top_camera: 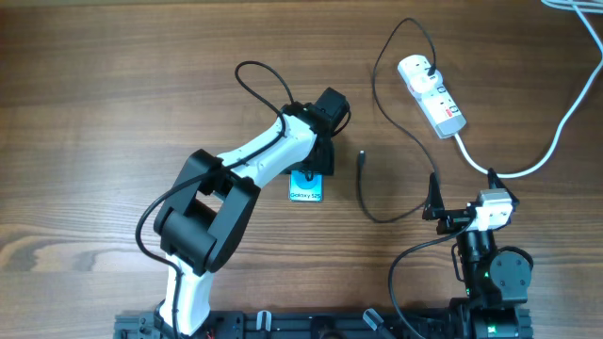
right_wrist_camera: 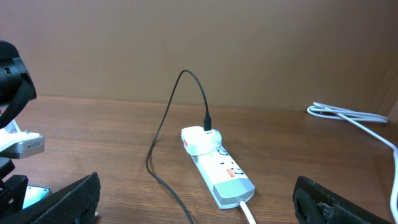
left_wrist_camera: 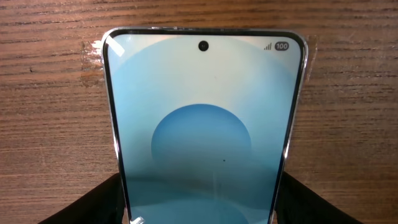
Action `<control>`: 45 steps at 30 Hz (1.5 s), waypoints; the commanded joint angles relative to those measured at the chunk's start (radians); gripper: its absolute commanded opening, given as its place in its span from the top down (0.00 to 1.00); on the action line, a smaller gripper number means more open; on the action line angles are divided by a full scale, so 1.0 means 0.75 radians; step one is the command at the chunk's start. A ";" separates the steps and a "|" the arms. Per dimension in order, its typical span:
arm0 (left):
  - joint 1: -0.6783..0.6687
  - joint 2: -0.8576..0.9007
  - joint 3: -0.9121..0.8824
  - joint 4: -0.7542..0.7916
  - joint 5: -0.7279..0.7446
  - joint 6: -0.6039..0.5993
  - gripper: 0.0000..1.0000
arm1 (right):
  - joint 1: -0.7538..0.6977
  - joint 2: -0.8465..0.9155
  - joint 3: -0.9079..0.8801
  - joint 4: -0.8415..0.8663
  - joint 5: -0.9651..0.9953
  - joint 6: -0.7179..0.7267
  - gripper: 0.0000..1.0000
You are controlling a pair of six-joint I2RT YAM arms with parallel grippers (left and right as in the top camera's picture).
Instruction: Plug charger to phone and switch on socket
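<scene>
- Wood table (top_camera: 85, 85): phone (left_wrist_camera: 202, 118) lies mid-table, left gripper (left_wrist_camera: 200, 208) pinching its edges.
- Right gripper (top_camera: 433, 200) wide open, empty.
- Step, likely: fetching charger tip (top_camera: 362, 160), lying near phone; that open gripper must close on it.

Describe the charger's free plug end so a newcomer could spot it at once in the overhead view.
On the wooden table, find the white socket at upper right and the phone under the left arm. Between them lies the charger's plug tip, a short black stub ending the thin black cable, unlike the thick white cord.
</scene>
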 commanded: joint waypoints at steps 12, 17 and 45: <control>0.001 -0.090 -0.031 -0.039 0.045 -0.035 0.30 | 0.001 -0.001 -0.001 0.003 -0.005 -0.007 0.00; 0.007 -0.124 -0.031 -0.044 0.162 -0.035 0.30 | 0.001 -0.001 -0.001 0.003 -0.005 -0.007 0.00; -0.047 -0.107 -0.032 -0.047 -0.027 -0.180 0.00 | 0.001 -0.001 -0.001 0.003 -0.005 -0.007 0.00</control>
